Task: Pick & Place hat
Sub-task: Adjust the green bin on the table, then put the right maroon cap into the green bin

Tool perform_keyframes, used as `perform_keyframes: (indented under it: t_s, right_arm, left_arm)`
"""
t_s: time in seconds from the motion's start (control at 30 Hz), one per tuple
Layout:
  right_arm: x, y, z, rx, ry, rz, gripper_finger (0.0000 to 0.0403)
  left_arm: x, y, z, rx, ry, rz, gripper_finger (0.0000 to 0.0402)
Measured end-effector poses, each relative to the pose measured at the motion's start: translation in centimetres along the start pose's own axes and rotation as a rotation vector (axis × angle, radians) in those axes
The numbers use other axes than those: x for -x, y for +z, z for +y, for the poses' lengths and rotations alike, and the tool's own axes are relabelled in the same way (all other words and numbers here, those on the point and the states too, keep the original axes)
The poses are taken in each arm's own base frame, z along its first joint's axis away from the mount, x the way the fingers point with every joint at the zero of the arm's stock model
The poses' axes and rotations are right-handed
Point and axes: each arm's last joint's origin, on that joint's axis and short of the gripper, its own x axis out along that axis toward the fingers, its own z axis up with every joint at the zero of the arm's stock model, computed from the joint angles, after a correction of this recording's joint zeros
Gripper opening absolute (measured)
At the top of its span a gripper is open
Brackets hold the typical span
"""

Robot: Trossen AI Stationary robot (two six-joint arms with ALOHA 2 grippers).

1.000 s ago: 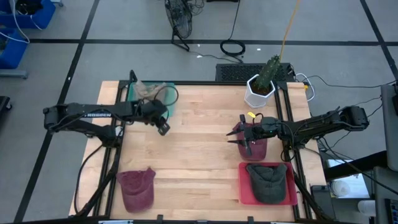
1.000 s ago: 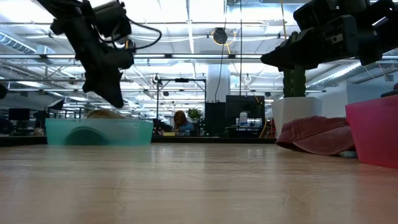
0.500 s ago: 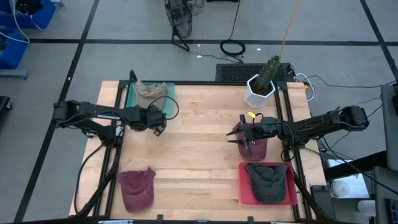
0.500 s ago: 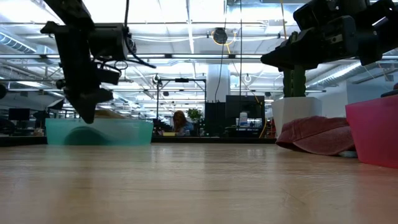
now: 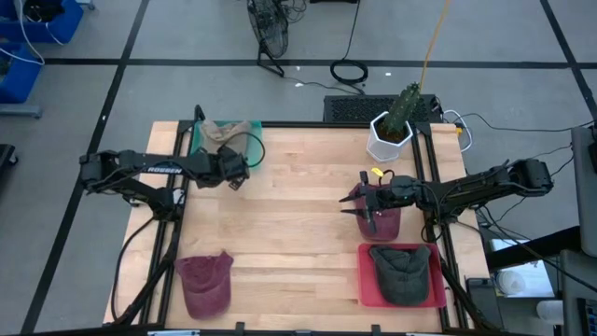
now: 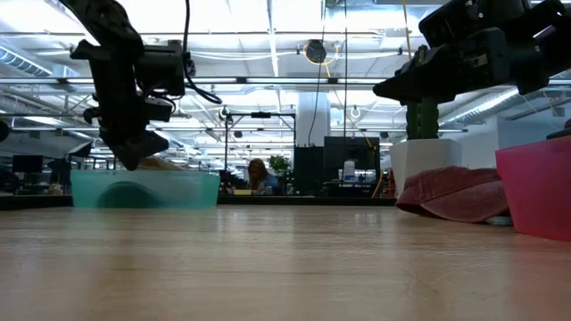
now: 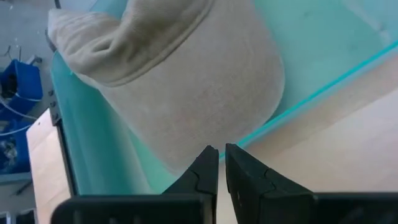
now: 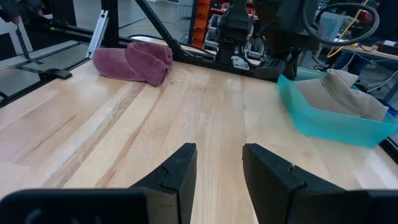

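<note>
The beige fabric hat (image 7: 186,81) in the teal plastic tray (image 5: 248,147), at eleven o'clock, is approached by the clenched, empty left gripper (image 7: 221,163).

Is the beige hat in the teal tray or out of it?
In. The beige hat lies inside the teal tray; the shut left gripper is beside the tray.

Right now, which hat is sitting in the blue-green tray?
The tan hat, at the table's far left corner. The dark grey one lies in the red tray; both red hats aren't in trays.
</note>
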Motion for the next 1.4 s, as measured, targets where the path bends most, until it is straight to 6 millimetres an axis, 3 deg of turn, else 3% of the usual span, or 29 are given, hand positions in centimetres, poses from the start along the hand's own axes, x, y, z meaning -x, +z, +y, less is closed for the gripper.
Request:
perform_keyframes:
  t_s: [0.17, 0.33, 0.6, 0.83, 0.97, 1.1, 1.2, 1.4]
  right_arm:
    - [0.0, -0.1, 0.0, -0.002, 0.003, 0.015, 0.0116]
    - [0.0, -0.3, 0.1, -0.015, 0.006, 0.034, 0.0116]
    - [0.6, 0.3, 0.0, -0.111, 0.005, 0.011, 0.0116]
    - [2.0, 0.8, 0.1, -0.212, 0.005, 0.021, 0.0132]
    - [2.5, 0.8, 0.1, -0.251, 0.005, 0.043, 0.0155]
    - [3.0, 0.2, 0.3, -0.331, 0.008, 0.123, 0.0173]
    - [3.5, -0.1, 0.6, -0.380, 0.013, 0.175, 0.0182]
    - [4.4, 1.3, 0.8, -0.399, -0.048, 0.322, 0.0185]
  left_arm:
    - [-0.1, 0.0, 0.1, -0.003, -0.007, 0.014, 0.0037]
    - [0.5, -0.6, -0.9, -0.035, -0.122, 0.064, 0.0037]
    - [3.3, -1.9, -2.0, -0.017, -0.235, -0.017, 0.0037]
    - [7.8, -1.5, -4.1, 0.060, -0.473, -0.379, 0.0037]
    - [10.9, -1.0, -6.6, -0.036, -0.661, -0.632, 0.0037]
    - [12.6, -1.3, -9.1, -0.149, -0.824, -0.772, 0.0037]
    - [12.5, -2.0, -11.2, -0.206, -0.927, -0.830, 0.0037]
    - [8.6, -4.3, -14.3, -0.211, -1.083, -0.903, 0.0037]
